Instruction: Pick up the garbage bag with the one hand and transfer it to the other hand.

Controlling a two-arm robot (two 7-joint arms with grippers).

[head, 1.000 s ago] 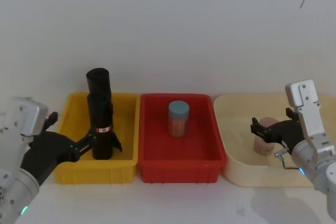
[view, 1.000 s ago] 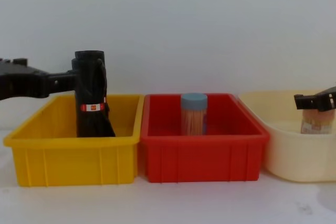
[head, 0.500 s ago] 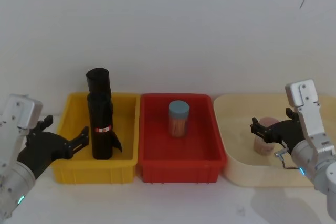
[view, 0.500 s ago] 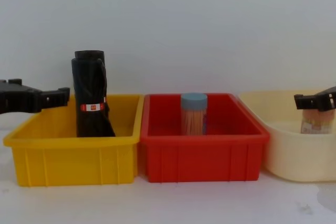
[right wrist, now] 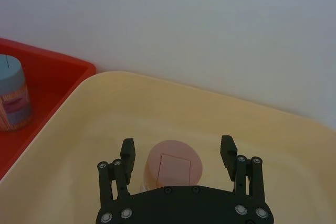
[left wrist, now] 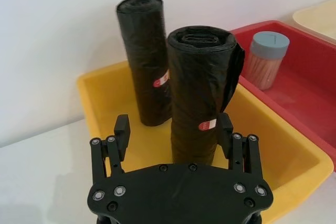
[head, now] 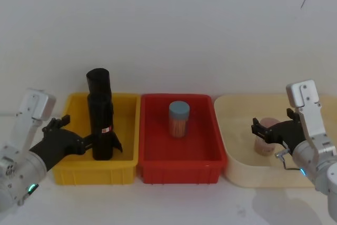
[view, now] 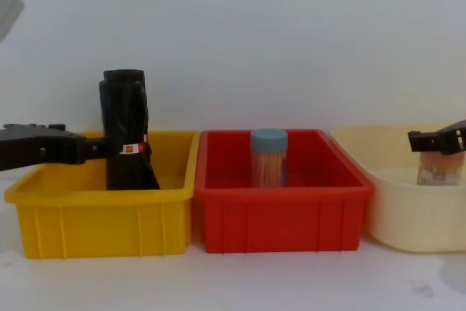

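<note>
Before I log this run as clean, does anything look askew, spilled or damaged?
Only one thing: the garbage bag in the yellow bin has a loose flap of plastic hanging off its side. It stands upright, and nothing looks spilled.

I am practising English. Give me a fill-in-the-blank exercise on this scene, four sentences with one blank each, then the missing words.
1. The garbage bag and the other black roll stand in the left-hand bin, whose colour is ____.
2. The left gripper has its fingers ____, one on each side of the garbage bag.
3. The jar with the blue lid stands in the middle bin, whose colour is ____.
4. The jar nearest the right gripper has a ____ lid.

Missing words: yellow; open; red; pink.
</note>
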